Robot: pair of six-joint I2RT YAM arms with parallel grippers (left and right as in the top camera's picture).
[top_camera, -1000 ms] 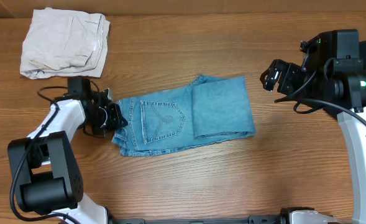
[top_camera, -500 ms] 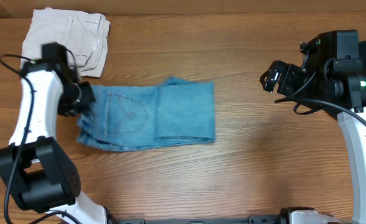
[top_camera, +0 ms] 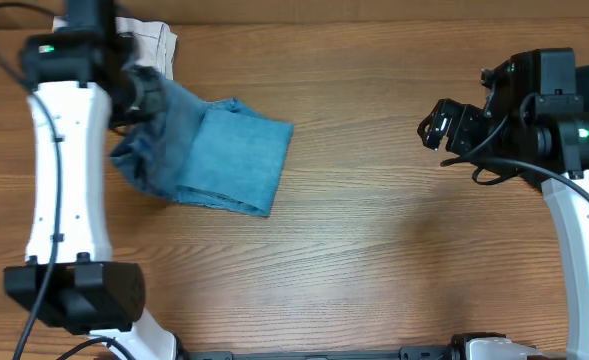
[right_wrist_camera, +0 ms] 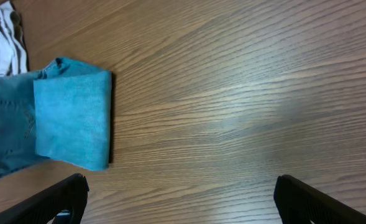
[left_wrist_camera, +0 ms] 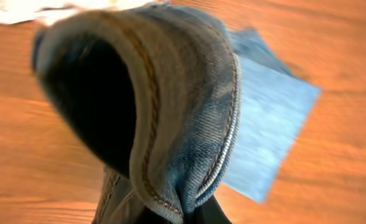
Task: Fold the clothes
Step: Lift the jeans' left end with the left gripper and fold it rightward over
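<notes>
jeans (top_camera: pixel 229 160) folded, just beside off-white garment (top_camera: pixel 160 42), long axis slanting away from it | left gripper (top_camera: pixel 146 96) clamped on bunched waistband end nearest garment | right gripper (top_camera: pixel 434 122) jaws wide apart, empty, well beyond jeans' far end; left arm nearer

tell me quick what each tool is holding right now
left tool: closed on the jeans
right tool: open, holding nothing

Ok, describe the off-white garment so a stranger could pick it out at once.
On the wooden table, look to the far-left corner in the overhead view, where the left arm partly covers it. The off-white garment lies folded flat; it is pale cloth, unlike the light-blue denim jeans beside it.
</notes>
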